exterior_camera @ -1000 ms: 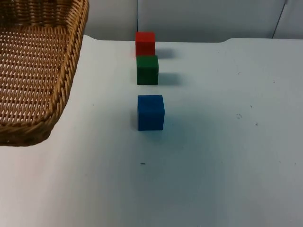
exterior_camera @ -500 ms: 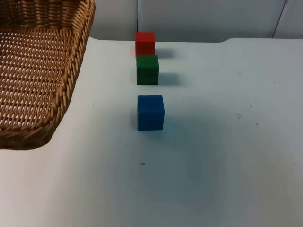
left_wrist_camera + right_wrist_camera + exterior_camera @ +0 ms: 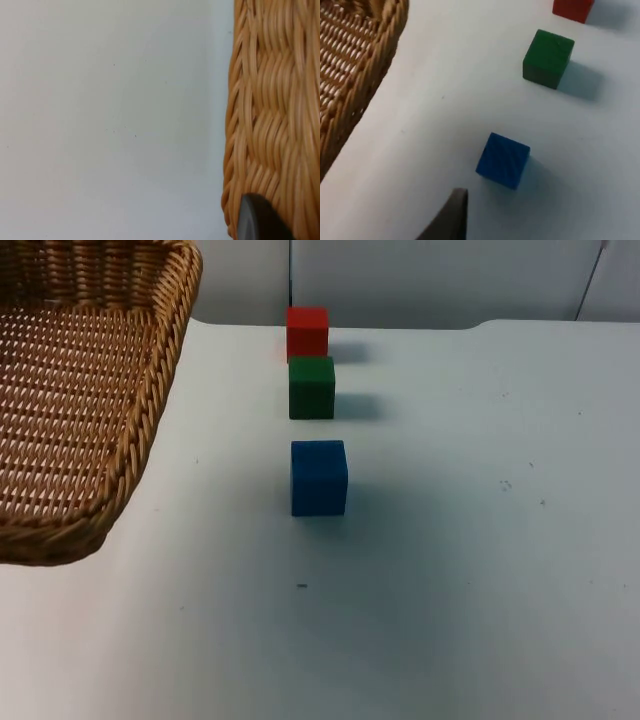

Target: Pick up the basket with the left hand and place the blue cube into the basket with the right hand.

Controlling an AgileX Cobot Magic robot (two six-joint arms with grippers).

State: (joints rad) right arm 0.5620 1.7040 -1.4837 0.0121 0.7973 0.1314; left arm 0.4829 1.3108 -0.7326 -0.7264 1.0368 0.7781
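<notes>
The woven wicker basket (image 3: 150, 410) hangs over the table's left side, its near corner tilted toward me. Its wall (image 3: 270, 100) fills the space beside my left gripper (image 3: 260, 220), which is shut on the rim. The blue cube (image 3: 319, 478) rests on the white table, mid-centre and well to the right of the basket. My right gripper (image 3: 451, 217) hovers above the table a short way from the blue cube (image 3: 503, 160), without touching it. The basket's rim (image 3: 365, 75) lies off to that gripper's side.
A green cube (image 3: 311, 388) stands just behind the blue one, and a red cube (image 3: 307, 332) behind that at the table's far edge by the grey wall. The green cube (image 3: 548, 58) and red cube (image 3: 572, 7) line up beyond the blue one.
The basket has drifted a little to the right and toward the table's front. The three cubes have stayed put.
</notes>
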